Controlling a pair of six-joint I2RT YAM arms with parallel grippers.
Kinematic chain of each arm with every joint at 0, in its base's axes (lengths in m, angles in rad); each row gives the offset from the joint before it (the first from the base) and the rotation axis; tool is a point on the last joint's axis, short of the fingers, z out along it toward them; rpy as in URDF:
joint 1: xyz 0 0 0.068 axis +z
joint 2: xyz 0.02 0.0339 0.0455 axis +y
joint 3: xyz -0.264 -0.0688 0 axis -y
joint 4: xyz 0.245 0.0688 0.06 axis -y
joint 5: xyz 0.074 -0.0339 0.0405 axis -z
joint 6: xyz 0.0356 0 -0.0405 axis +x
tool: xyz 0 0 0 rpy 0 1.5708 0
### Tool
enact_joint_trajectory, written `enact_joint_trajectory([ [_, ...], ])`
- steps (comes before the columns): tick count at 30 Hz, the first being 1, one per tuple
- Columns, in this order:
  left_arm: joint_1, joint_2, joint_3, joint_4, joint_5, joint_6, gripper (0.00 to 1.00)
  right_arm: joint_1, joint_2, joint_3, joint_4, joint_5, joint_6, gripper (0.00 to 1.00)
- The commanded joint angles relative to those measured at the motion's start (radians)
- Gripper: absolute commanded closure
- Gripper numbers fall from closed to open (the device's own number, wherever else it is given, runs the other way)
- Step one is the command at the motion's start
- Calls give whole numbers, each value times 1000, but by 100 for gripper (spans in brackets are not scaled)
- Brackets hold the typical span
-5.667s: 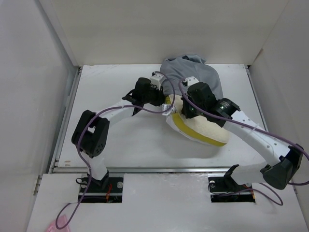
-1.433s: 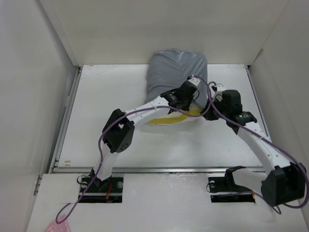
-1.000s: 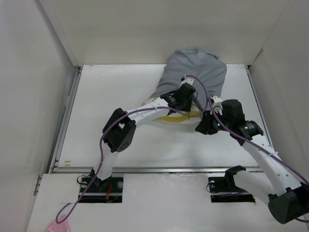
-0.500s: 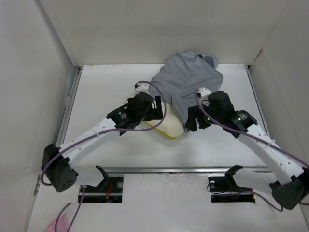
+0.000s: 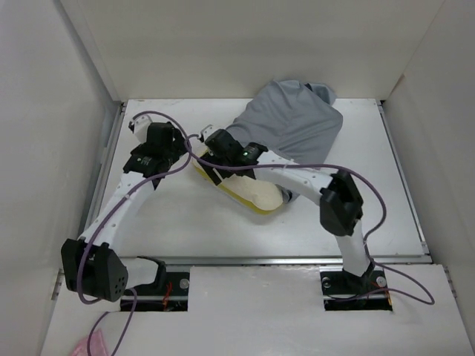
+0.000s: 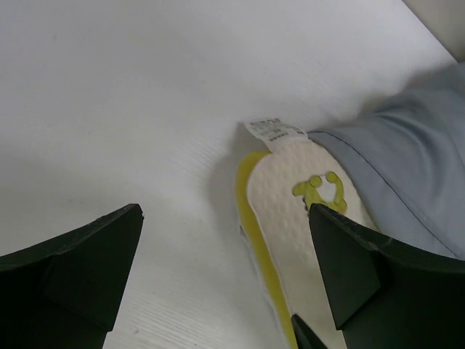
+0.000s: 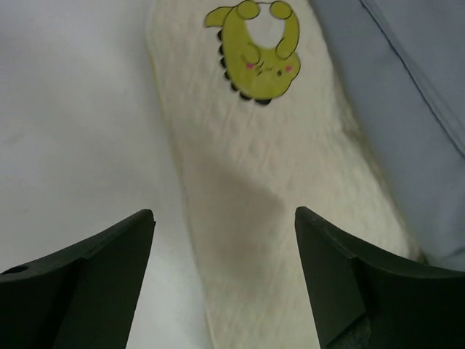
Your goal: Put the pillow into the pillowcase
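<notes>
The grey pillowcase (image 5: 293, 122) lies crumpled at the back of the table, drawn over the far part of the pillow (image 5: 251, 193). The pillow's cream end with its yellow side edge sticks out toward the front left. In the left wrist view the pillow (image 6: 290, 196) shows a white tag (image 6: 272, 129) beside the pillowcase (image 6: 407, 160). My left gripper (image 5: 174, 152) stands open to the left of the pillow, holding nothing. My right gripper (image 5: 219, 165) is open above the bare pillow end (image 7: 269, 189), next to a yellow-green cartoon print (image 7: 258, 54).
The white table (image 5: 171, 215) is boxed in by white walls on the left (image 5: 44, 148), back (image 5: 252, 44) and right. A metal rail (image 5: 252, 259) runs along its near edge. Purple cables (image 5: 185, 141) loop off both arms.
Both grippers have opened and let go of the pillowcase. The left arm has drawn back to the left of the pillow. The right gripper has swung left over the pillow's uncovered end.
</notes>
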Motion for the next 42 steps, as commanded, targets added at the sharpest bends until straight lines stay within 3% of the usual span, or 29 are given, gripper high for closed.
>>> enact_joint_trajectory([
  [1,72,16,-41,84,120,34,1,-6,129,126,-18,175,-63,15],
  [4,126,26,-84,153,198,48,1,-17,218,127,10,169,-77,15],
  [6,149,35,-95,190,220,68,1,-49,256,127,10,184,-52,28],
  [7,149,35,-109,199,230,68,1,-61,256,127,-2,184,-41,42],
  [8,149,35,-119,210,240,83,1,-77,239,108,-2,184,-12,85],
  [9,149,45,-119,222,249,102,1,-91,205,84,13,184,5,100],
  [12,149,45,-200,358,351,163,1,-179,-20,-81,131,10,5,100],
  [18,93,69,-297,610,597,269,1,-296,-282,-21,64,-170,17,100],
  [23,-9,190,-274,763,671,297,1,-371,-339,91,-33,-254,8,100],
  [26,-18,247,-265,941,836,219,1,-390,-349,130,-54,-245,8,100],
  [31,-102,318,-232,1173,858,145,1,-399,-339,179,-77,-279,17,100],
  [37,-122,483,-145,1300,1013,55,1,-408,-298,245,-87,-279,37,100],
  [39,-133,494,-181,1433,1059,7,1,-408,-289,255,-87,-279,37,100],
  [40,-144,503,-181,1455,1029,7,1,-408,-289,255,-96,-279,46,100],
  [42,-176,519,-137,1350,929,23,1,-408,-289,255,-85,-325,57,100],
])
